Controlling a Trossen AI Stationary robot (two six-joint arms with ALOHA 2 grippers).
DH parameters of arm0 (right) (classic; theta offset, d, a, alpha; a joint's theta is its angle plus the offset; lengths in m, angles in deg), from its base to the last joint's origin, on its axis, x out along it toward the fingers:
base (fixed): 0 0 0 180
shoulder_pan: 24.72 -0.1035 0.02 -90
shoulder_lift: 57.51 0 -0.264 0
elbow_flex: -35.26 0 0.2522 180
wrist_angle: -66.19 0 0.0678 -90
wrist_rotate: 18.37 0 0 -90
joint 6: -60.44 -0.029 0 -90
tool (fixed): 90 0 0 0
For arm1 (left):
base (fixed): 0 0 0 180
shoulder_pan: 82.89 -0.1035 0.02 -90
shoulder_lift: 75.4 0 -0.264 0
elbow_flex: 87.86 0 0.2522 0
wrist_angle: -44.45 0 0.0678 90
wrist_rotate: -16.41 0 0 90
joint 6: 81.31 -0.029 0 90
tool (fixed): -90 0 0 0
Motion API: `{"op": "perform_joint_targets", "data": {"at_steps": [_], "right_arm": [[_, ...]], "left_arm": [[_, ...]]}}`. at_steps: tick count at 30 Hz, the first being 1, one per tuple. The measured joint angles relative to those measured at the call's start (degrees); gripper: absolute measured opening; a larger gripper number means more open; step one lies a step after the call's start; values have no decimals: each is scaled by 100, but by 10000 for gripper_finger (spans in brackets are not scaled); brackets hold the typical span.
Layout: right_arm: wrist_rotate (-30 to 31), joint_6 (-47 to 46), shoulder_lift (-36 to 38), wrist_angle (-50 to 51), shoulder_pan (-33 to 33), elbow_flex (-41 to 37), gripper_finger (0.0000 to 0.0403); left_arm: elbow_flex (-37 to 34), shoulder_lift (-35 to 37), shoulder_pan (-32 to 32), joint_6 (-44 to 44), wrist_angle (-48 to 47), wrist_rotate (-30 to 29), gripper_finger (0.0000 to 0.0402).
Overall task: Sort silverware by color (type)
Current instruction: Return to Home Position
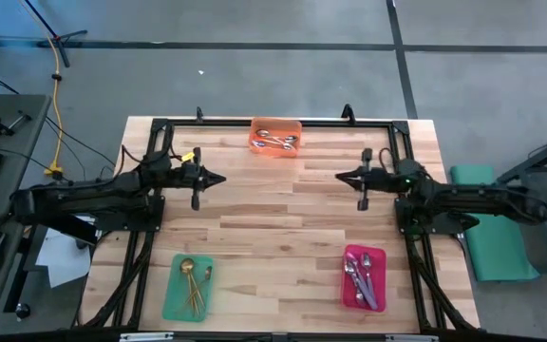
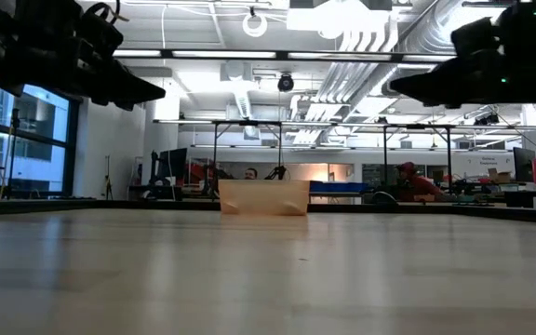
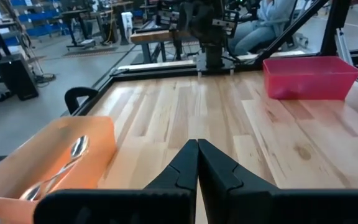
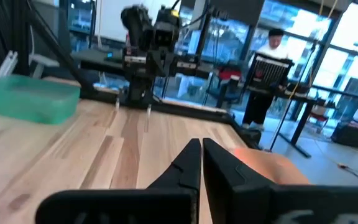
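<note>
Pale wood-plank table (image 1: 273,237) inside a black frame, grey floor all round. I list what stands on or over it, left to right.

Item 1, left gripper (image 1: 218,179): held above the left half of the table, well apart from every tray, pointing toward the centre. My wrist camera shows its fingers (image 3: 179,171) pressed together with nothing between them.

Item 2, green tray (image 1: 174,306): near-left corner, long side running near to far. Gold spoons (image 1: 196,283) lie inside, slightly fanned, with their long axes roughly along the tray. The one round bowl I can make out points to the far edge and the handles to the near edge.

Item 3, orange tray (image 1: 254,123): middle of the far edge, long side running left to right. Silver spoons (image 1: 275,142) lie inside, overlapping, long axes roughly along the tray's length. From above I can see bowls at both the left and right ends.

Item 4, right gripper (image 1: 340,176): above the right half, facing the left one across a bare stretch of wood, apart from every tray. Its fingers (image 4: 229,174) are closed on each other and empty.

Item 5, pink tray (image 1: 376,255): near-right corner, long side near to far. Purple-handled spoons (image 1: 361,278) are bunched inside, long axes along the tray with a slight slant. Their silver bowls point toward the far end and the handles toward the near-right corner.
</note>
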Motion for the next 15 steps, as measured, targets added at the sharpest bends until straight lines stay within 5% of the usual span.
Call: {"op": "perform_joint_targets", "data": {"at_steps": [15], "right_arm": [[-204, -136, 2437, 1562, 480, -357, 0]], "left_arm": [[-664, 1323, 2, 183, -154, -314, 0]]}}
